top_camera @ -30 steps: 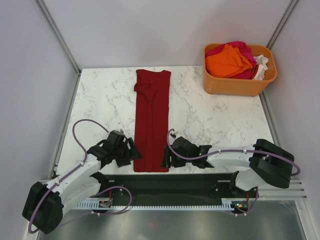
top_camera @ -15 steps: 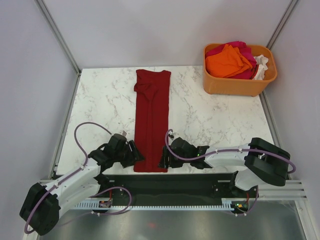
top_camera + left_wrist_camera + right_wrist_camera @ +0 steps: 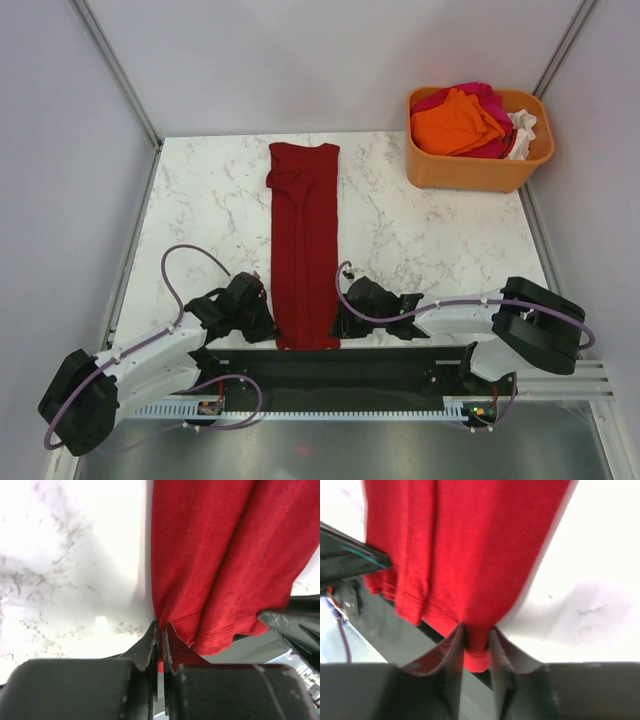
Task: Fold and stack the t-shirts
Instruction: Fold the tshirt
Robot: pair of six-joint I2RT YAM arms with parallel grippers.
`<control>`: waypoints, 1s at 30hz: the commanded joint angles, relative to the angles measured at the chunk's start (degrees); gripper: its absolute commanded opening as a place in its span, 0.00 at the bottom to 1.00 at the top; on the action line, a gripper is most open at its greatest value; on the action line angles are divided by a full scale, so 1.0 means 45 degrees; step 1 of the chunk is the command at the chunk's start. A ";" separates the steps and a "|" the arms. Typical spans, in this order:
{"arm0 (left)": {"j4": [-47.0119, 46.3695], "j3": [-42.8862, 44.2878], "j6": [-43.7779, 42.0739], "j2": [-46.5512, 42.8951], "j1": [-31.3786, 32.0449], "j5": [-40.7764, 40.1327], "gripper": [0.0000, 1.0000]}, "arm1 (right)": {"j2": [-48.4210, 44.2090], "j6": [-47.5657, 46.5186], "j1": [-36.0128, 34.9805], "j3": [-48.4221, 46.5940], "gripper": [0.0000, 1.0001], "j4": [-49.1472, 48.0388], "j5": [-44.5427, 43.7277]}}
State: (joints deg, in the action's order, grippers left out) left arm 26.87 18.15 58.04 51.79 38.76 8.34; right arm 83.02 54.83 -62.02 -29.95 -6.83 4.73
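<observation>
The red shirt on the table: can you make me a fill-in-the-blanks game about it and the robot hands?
The long folded t-shirt on the table is dark ____. The left gripper and the right gripper each pinch it, so ____ grippers hold it. The tub of other shirts sits by the table's far ____ corner.
Missing words: red; two; right.

Robot lab cell, plain grey panel walls (image 3: 330, 60), aluminium frame posts (image 3: 113, 68), marble-pattern tabletop (image 3: 205, 195), arms (image 3: 150, 362) on rail (image 3: 340, 408)
</observation>
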 commanded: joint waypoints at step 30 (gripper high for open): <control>0.3325 0.8854 -0.3559 0.3742 -0.0702 -0.0662 0.02 | -0.0425 -0.3723 0.3644 -0.7090 0.00 0.7259 -0.0723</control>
State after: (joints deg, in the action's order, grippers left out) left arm 40.45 53.10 48.14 65.14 37.60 7.35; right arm 78.19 43.94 -48.25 -56.82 22.46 0.05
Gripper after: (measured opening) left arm 0.036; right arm 0.012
